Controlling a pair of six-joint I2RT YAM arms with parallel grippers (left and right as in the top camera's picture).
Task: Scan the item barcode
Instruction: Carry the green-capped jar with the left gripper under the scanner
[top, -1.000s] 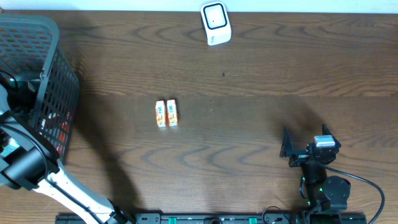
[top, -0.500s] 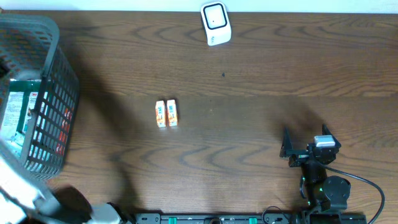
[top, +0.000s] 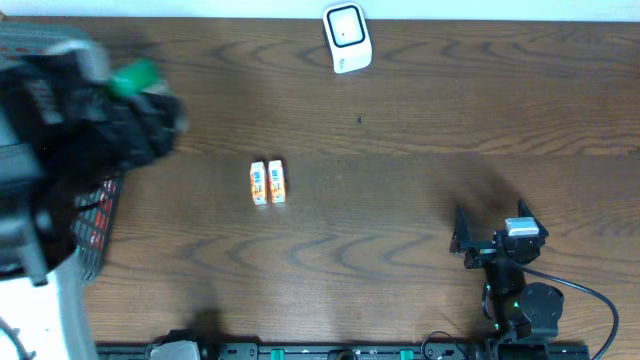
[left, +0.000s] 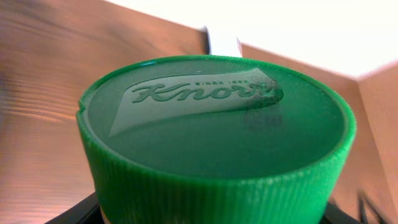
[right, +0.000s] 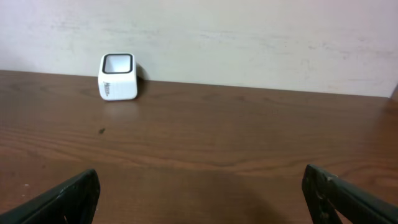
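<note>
Left claw (top: 126, 100): closed partway around a jar (top: 135, 76), held up in the air over the table's far left corner. The overhead view is smeared here, so the fingers cannot be made out one by one. Left wrist view is about half filled by the jar's green lid (left: 214, 130), ribbed at the edge, with "Knorr" embossed on top (the grip itself sits below the frame, only dark slivers showing at the bottom corners). A white scanner (top: 347, 38) stands beyond the lid at the table's far edge, well apart from the jar. A dark mesh basket (top: 95, 215) sits under and just beside the left arm, mostly hidden by it. Two small orange-and-white packets (top: 267, 183) lie side by side, touching, near mid-table (top: 400, 150). Right claw (right: 199, 186): jaws spread wide, nothing between them, resting low at the near right edge and facing the far wall.
</note>
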